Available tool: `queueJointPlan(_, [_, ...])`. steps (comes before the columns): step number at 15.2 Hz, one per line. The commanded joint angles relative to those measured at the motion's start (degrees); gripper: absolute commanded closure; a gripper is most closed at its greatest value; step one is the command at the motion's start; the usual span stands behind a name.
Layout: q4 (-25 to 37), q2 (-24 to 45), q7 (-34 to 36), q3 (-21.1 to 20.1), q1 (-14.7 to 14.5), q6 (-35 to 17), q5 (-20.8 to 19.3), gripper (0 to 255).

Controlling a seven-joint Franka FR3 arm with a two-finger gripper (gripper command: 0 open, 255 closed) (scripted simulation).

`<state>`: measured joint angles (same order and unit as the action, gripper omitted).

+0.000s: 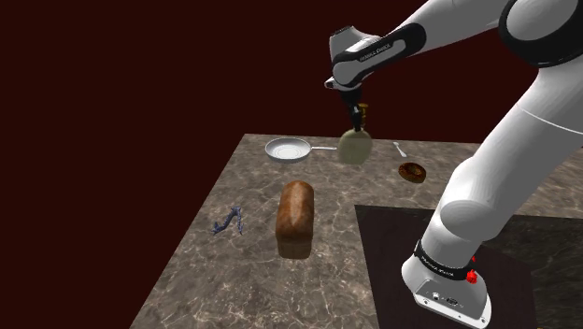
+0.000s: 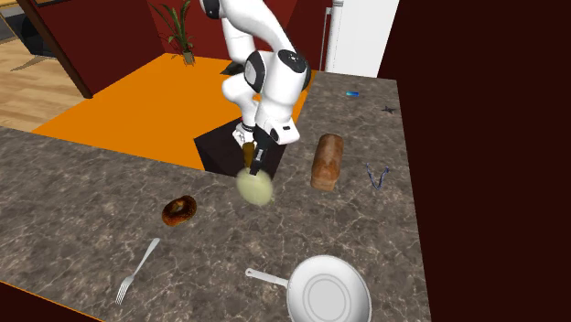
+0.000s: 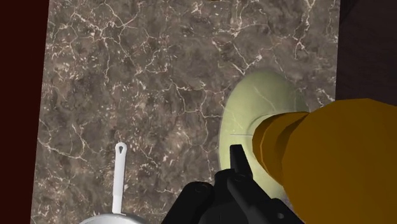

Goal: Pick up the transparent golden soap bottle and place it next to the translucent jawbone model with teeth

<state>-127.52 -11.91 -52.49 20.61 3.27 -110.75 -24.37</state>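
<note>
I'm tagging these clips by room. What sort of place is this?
Most likely a home kitchen: a stone-patterned counter holds a frying pan, a loaf of bread, a fork and a doughnut.

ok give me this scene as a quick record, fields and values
tool: shut on the soap bottle's pale body, beside the golden pump top
soap bottle: pale round body, hanging above the counter
jawbone model: bluish, lying beside the bread loaf, not touching it
other items: frying pan, doughnut, fork
placement: not yet done
</note>
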Motion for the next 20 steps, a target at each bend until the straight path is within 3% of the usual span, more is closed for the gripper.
queueJointPlan(1, [1.07, -0.55, -0.44, -0.14, -0.03, 1.54, 0.09, 255])
queueJointPlan(20, [13.64, -2.45, -4.31, -1.60, -0.60, 15.51, 1.27, 255])
